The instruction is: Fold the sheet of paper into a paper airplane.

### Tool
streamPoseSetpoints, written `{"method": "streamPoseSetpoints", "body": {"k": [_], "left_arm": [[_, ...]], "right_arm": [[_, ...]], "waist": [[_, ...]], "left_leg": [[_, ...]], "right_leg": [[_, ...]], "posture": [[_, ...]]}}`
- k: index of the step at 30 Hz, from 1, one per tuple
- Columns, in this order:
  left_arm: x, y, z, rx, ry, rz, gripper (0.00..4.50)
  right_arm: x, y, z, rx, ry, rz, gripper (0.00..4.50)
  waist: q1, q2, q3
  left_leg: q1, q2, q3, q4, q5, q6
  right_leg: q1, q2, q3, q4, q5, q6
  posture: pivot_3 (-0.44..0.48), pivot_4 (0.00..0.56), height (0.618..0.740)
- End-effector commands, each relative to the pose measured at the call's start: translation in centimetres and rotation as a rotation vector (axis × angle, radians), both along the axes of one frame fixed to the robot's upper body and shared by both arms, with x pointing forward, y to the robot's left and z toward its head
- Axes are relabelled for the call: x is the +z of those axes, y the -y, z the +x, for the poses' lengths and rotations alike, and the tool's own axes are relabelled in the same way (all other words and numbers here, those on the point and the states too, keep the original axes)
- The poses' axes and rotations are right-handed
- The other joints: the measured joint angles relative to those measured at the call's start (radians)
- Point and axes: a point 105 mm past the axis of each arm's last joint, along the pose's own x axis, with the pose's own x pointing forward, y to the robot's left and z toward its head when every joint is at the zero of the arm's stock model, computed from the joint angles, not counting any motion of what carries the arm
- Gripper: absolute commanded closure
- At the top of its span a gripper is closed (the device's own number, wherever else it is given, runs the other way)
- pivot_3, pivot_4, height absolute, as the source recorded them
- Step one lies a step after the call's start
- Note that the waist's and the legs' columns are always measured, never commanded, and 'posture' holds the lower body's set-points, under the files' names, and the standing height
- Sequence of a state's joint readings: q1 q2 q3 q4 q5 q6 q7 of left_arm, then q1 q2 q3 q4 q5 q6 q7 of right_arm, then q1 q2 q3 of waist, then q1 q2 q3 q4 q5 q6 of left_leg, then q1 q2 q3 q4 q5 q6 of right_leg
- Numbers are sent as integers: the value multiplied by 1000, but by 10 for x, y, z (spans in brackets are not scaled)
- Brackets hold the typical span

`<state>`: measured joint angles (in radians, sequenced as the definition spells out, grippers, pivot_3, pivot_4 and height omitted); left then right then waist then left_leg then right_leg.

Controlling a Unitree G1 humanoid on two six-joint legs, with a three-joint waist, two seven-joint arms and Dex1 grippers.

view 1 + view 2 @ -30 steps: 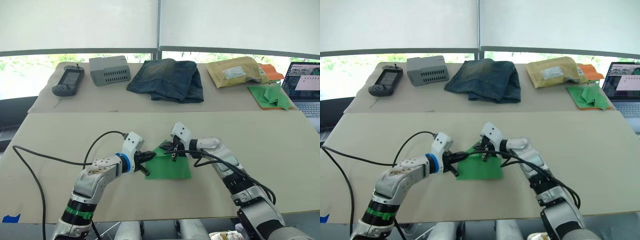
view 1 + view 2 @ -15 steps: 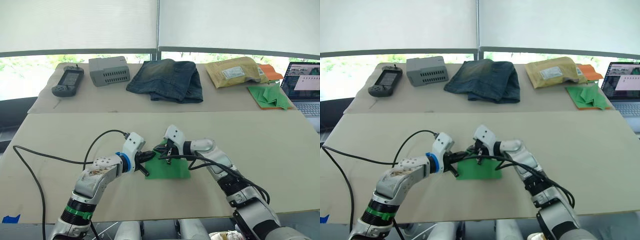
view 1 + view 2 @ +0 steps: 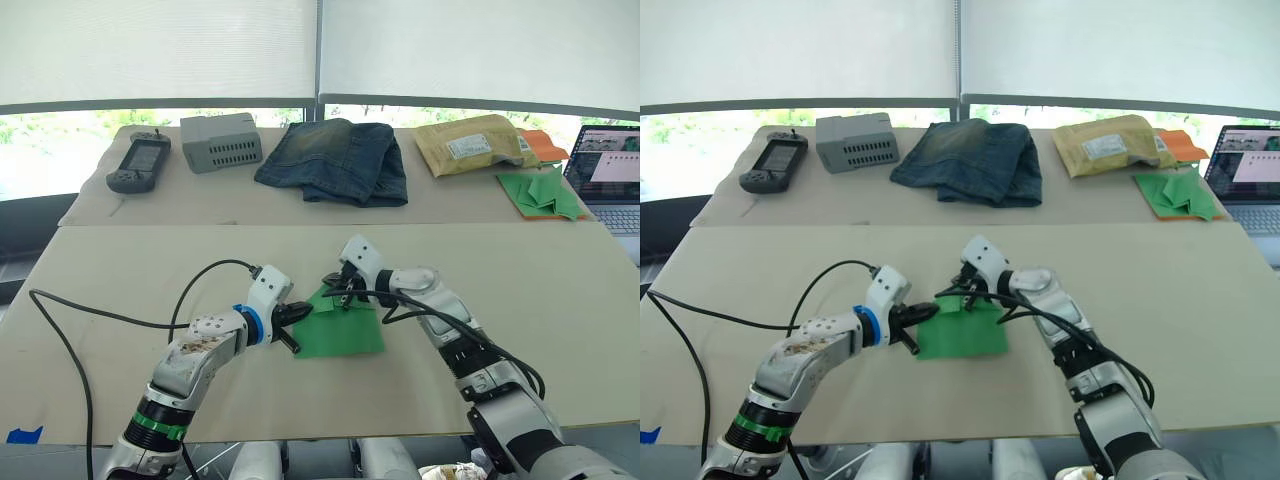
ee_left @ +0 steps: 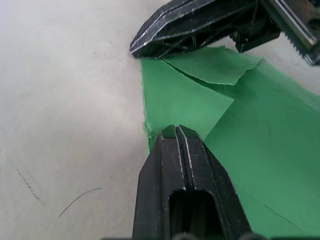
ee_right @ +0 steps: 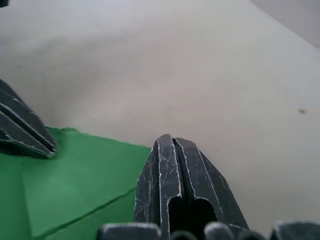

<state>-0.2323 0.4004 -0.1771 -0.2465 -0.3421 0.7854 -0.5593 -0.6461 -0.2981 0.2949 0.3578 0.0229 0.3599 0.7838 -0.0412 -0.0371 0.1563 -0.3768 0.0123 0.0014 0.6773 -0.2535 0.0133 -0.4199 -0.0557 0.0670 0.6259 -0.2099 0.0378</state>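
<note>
The sheet of paper [image 3: 345, 328] is bright green and lies flat on the beige table [image 3: 140, 265] in front of me, with both far corners folded in to a point. My left gripper [image 4: 176, 131] is shut, its tips pressing down on the sheet's left edge. My right gripper [image 5: 170, 141] is also shut, its tips resting on the point at the far end of the paper, a short way from the left gripper [image 3: 300, 316]. The paper airplanes are on the far table.
On the far table lie a black handheld device [image 3: 138, 163], a grey box [image 3: 221, 141], folded jeans [image 3: 336, 160], a yellow padded envelope [image 3: 470, 143] and a heap of green darts [image 3: 541, 192] with an orange sheet. A laptop [image 3: 610, 175] stands far right. A black cable [image 3: 100, 316] trails left.
My right gripper slid a little leftward over the sheet's far point, then came back slightly right. The left gripper has stayed on the left edge.
</note>
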Motion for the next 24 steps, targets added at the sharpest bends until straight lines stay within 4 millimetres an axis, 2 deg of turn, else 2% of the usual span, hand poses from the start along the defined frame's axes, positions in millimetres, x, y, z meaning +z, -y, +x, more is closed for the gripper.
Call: {"method": "streamPoseSetpoints", "body": {"k": [1,7,11,13,17,20,24], "left_arm": [[-23,-13,-3,51,-71,69,4484],[-23,-10,-2,43,-69,63,4484],[-18,-6,0,28,-55,40,4484],[-14,-2,0,4,-44,24,4484],[-8,6,-1,-42,-34,2,4484],[-5,9,1,-59,-29,1,4484],[-6,15,5,-86,-27,11,4484]], "right_arm": [[-5,14,5,-49,-18,-3,4500],[16,1,-4,25,18,81,4500],[38,7,-8,6,44,165,4500],[49,17,-9,-24,42,206,4500],[55,45,-20,-62,25,179,4500],[52,68,-34,-92,-9,135,4500],[39,97,-58,-129,-78,47,4500]], "waist": [[0,0,0],[0,0,0],[-1,0,0],[1,0,0],[7,1,1],[14,1,1],[19,1,1]], "left_leg": [[0,0,0,0,0,0],[-1,0,0,0,0,0],[-3,0,0,0,0,0],[-4,0,-1,0,0,0],[-5,0,-1,0,0,0],[-8,-1,-1,0,0,0],[-9,-2,0,0,0,0]], "right_leg": [[0,0,0,0,0,0],[-1,0,0,0,0,0],[-2,0,0,0,0,0],[-3,0,0,0,0,0],[-3,0,0,-1,0,0],[-4,0,-1,-3,0,1],[-5,-1,0,-4,-1,2]], "posture": [[0,150,728],[0,150,728],[0,150,728],[0,150,728],[0,150,728],[0,150,728],[0,150,728]]}}
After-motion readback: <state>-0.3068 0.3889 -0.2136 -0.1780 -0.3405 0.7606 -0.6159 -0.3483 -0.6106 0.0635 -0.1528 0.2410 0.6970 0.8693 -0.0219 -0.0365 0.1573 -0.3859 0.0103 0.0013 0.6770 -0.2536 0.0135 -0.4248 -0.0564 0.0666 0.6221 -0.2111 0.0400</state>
